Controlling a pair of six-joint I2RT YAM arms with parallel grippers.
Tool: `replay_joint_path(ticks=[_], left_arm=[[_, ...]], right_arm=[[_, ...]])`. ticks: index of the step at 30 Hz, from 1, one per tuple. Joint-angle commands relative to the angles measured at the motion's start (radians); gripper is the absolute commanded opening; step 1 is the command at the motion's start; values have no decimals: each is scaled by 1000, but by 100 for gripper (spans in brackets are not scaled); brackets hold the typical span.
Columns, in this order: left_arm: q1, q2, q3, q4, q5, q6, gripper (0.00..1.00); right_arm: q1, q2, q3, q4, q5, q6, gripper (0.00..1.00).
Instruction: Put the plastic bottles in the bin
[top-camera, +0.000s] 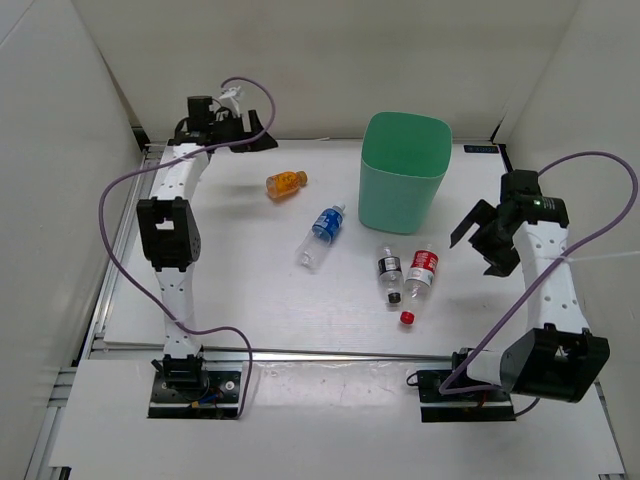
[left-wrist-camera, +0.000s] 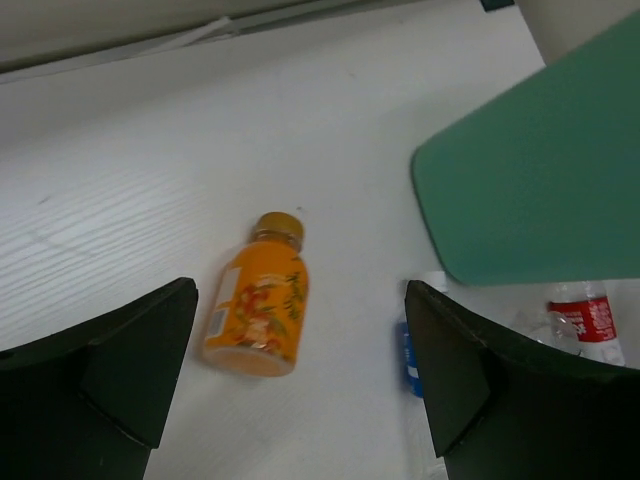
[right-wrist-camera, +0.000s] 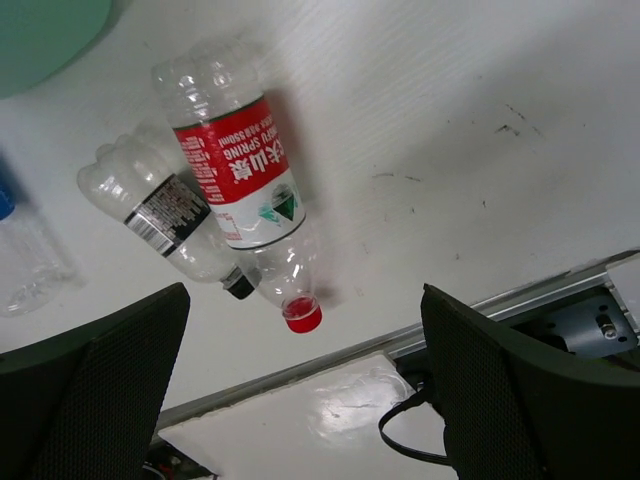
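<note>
Clearing the table (top-camera: 250, 290) has not begun: all four bottles lie on their sides outside the mint-green bin (top-camera: 403, 170), which stands upright with its open rim facing up to receive drops.

- The amber-orange bottle (top-camera: 286, 184) lies well left of the bin.
- The blue-label bottle (top-camera: 321, 236) lies nearer the bin, to its front left.
- The black-label bottle (top-camera: 390, 272) and red-label bottle (top-camera: 422, 272) lie just in front of the bin, side by side with their necks close together.

The left fingers (left-wrist-camera: 140, 370) are spread wide and grip nothing. They hang above the amber-orange bottle and frame it, probably for a descent.

The right fingers (right-wrist-camera: 110, 380) are likewise spread and empty. They sit to the front right of the bin and look down on the red-label and black-label pair.
</note>
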Motion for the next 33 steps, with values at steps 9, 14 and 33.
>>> replay_joint_path(ticks=[9,14,33], left_arm=[[-127,27,-91,71,76,18,100],[-127,73,-67,71,58,28,100],[-100,211,-34,71,47,32,97]], right_arm=[[-4,97,154,31,-56,-80,100],[-4,119,174,41,-56,-89,100],[-15,261,289,50,-54,-109,100]])
